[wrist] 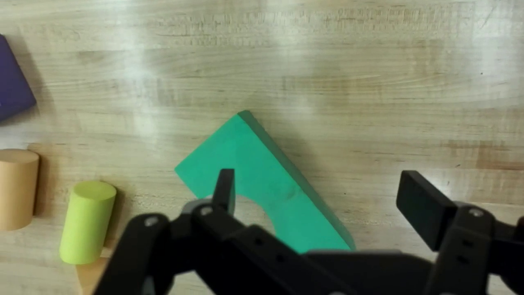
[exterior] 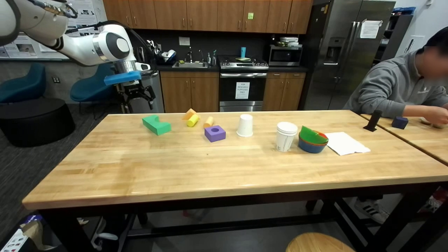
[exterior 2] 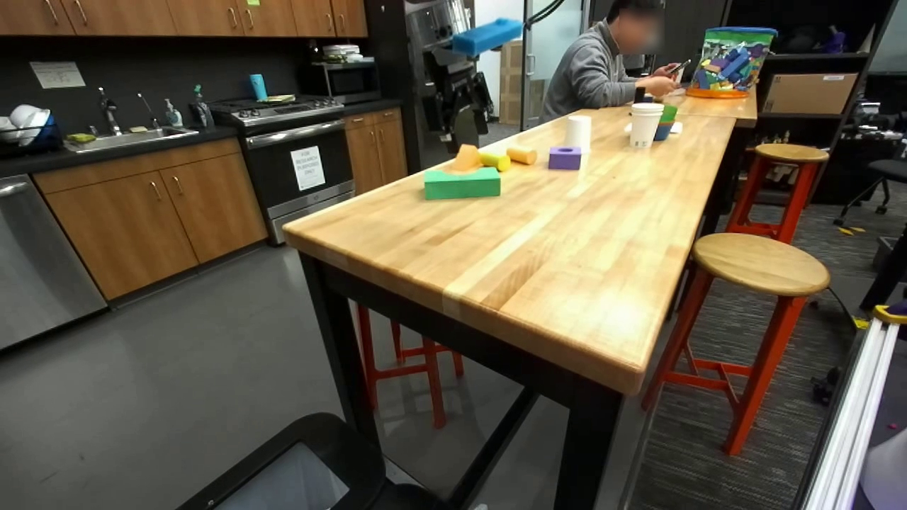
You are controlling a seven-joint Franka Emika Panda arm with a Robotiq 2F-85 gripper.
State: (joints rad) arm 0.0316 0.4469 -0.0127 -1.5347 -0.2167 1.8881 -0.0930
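My gripper (wrist: 317,176) stands wide open above the table, with nothing held between its fingers. Below it in the wrist view lies a green block (wrist: 262,164) with a curved cut-out, partly hidden by the left finger (wrist: 224,188). In an exterior view the gripper (exterior: 140,105) hangs past the table's far left edge region, higher than the green block (exterior: 157,126). Beside that block are a yellow cylinder (wrist: 88,223), a tan cylinder (wrist: 16,190) and an orange piece (exterior: 189,114), mostly cut off in the wrist view. A purple block (exterior: 215,133) with a round hole sits farther along.
On the wooden table (exterior: 175,168) stand an upturned white cup (exterior: 245,125), stacked paper cups (exterior: 286,136) and nested coloured bowls (exterior: 312,143) near a white sheet (exterior: 346,142). A person (exterior: 388,77) sits at the adjoining table. Stools (exterior 2: 762,263) stand along one side.
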